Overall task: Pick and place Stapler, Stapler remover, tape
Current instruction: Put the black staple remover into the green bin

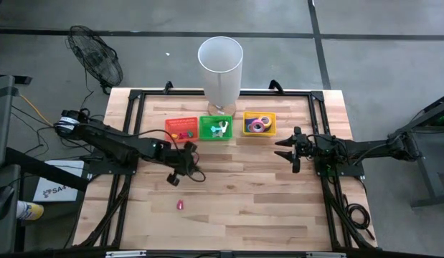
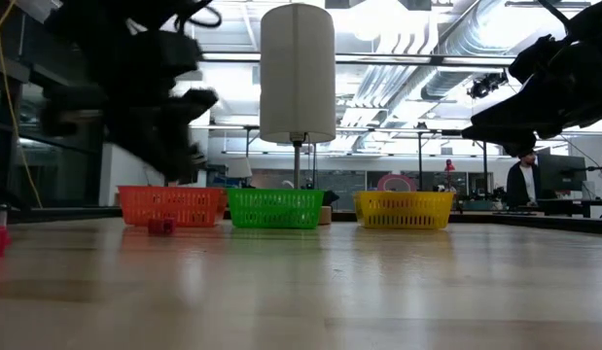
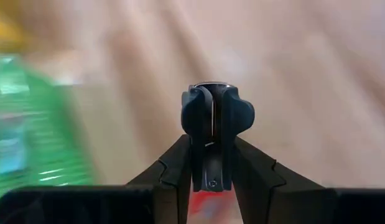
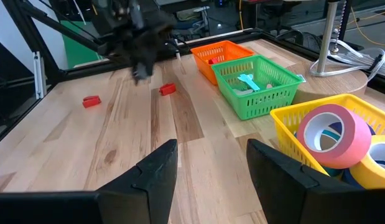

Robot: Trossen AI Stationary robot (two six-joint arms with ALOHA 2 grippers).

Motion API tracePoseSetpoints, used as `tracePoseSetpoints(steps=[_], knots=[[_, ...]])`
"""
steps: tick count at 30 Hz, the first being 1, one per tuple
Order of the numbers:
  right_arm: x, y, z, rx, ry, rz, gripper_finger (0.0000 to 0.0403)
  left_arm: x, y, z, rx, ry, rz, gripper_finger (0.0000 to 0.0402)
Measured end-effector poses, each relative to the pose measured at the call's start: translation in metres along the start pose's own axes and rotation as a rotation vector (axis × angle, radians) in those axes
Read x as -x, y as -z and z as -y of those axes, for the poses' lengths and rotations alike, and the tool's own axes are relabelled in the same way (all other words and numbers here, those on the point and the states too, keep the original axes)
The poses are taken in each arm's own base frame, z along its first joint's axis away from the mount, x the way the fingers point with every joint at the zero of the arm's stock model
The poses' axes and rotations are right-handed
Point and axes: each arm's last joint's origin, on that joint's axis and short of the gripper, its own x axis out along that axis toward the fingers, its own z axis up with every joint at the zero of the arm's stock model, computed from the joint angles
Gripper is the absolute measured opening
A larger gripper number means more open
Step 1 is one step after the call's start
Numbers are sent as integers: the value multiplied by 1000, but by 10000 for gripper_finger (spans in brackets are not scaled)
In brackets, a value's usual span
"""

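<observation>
My left gripper [image 3: 212, 144] [image 1: 180, 163] hangs over the middle of the table, shut on a small dark stapler remover [image 3: 212, 109]. One small red piece [image 4: 167, 89] lies on the wood under it, and another [image 4: 91, 101] [image 1: 180, 205] lies nearer the near edge. Along the far side stand an orange basket [image 1: 181, 129], a green basket [image 1: 216, 129] and a yellow basket [image 1: 259, 125]. The yellow one holds tape rolls [image 4: 332, 134]. My right gripper [image 4: 211, 162] [image 1: 287, 150] waits open, right of centre, near the yellow basket. My left gripper pinches the dark stapler remover between its two fingers [image 3: 180, 155]. Its rounded head [image 3: 212, 102] sticks out past the fingertips. The fingers come from above, slanting down. In the right wrist view the gripper and its load [image 4: 139, 59] are clear of the table.
A tall white cylinder [image 1: 220, 68] on a wooden base stands behind the baskets at the far edge. The green basket holds teal pieces [image 4: 248, 81] and the orange one holds red pieces [image 1: 180, 132]. Bare wood lies between the arms. A fan [image 1: 96, 57] stands off the table, far left.
</observation>
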Motion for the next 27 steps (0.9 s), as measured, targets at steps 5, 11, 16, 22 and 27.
tracePoseSetpoints(steps=[5, 11, 16, 22, 27], knots=[[0, 0, 0, 0, 0, 0, 183, 6, -8, -13, -2, -268, -51, 88], [0, 0, 0, 0, 0, 0, 183, 7, -12, -28, -3, -456, -46, 82], [0, 0, 0, 0, 0, 0, 183, 5, -2, -53, 52, -446, -36, 81], [0, 0, 0, 0, 0, 0, 183, 5, 19, -88, 167, -425, 2, 81], [0, 0, 0, 0, 0, 0, 183, -1, 32, -109, 298, -367, 80, 81]])
